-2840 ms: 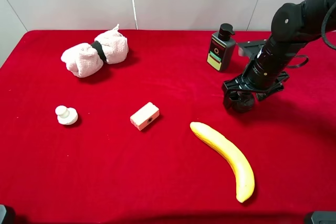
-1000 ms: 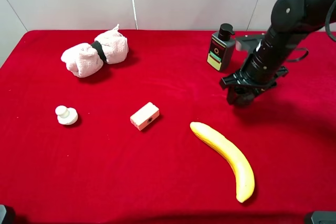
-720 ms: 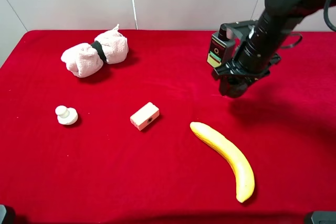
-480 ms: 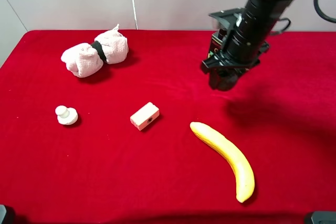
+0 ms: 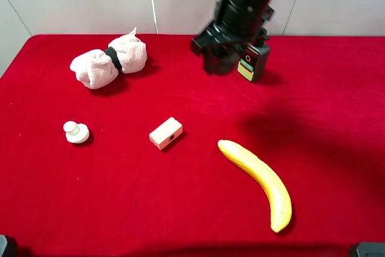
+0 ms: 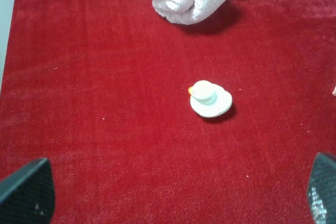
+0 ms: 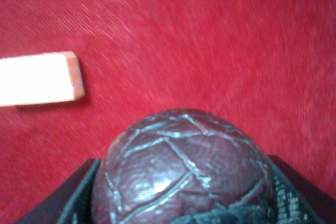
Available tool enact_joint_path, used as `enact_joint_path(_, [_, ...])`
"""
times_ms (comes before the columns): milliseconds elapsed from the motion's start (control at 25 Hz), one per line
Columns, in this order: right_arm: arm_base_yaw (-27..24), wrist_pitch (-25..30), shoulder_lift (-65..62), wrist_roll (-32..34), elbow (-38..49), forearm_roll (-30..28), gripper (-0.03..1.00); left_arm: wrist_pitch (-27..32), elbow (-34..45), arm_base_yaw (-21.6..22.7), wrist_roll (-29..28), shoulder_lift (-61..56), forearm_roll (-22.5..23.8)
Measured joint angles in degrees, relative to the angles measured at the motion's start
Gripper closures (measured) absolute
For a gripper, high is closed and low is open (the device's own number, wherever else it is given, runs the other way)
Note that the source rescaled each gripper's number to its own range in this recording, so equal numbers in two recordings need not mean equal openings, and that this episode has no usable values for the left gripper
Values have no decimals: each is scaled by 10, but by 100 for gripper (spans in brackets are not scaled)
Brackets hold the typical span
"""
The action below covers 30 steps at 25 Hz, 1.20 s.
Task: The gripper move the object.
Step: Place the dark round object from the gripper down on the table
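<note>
And there it is, the dark maroon-brown wrinkled ball (image 7: 181, 163), wedged between the two black fingers (image 7: 79, 198) of the right gripper (image 5: 218, 64), which is clamped on it from both sides. The lower middle of the wrist camera's view is filled by that cracked skin, with the cloth well below. From the high camera the claw hangs above the red cloth-covered table (image 5: 337, 167) toward the back, and the ball itself is hard to make out inside it.

Just beside the claw, on the side away from the left arm, stands a dark pump bottle with a green and yellow label (image 5: 254, 64), upright. Forward of the gripper and toward the left arm's side lies a small cream rectangular block (image 5: 165, 133), which the right wrist camera also catches (image 7: 37, 80). Forward the other way stretches a long yellow banana (image 5: 261, 182). Level with the gripper, well off toward the left arm, sits a rolled pinkish-white towel with a black band (image 5: 108, 61).

Over to the left gripper (image 6: 173, 192): its fingertips sit wide apart, holding nothing, above the cloth. Ahead of it rests a small white knob-shaped piece (image 6: 210, 98) with an orange speck, and beyond that the towel.
</note>
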Motion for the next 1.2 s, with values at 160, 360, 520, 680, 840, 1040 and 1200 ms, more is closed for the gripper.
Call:
enact_joint_path(160, [19,38,32,-3,-81,-8,95,0,0,0,0,0,0])
enact_joint_path(360, [36,86,90,-16,-192,-14,95,0,0,0,0,0,0])
enact_joint_path(520, [38,113,139,-34,-260,-12,95,0,0,0,0,0,0])
enact_joint_path(680, [38,117,189,-57,-306,-12,95,0,0,0,0,0,0])
enact_joint_path(840, [38,119,241,-72,-349,-11,95,0,0,0,0,0,0])
enact_joint_path(1040, [38,119,299,-83,-401,-7,95,0,0,0,0,0,0])
enact_joint_path(1200, [38,117,333,-88,-428,9,95,0,0,0,0,0,0])
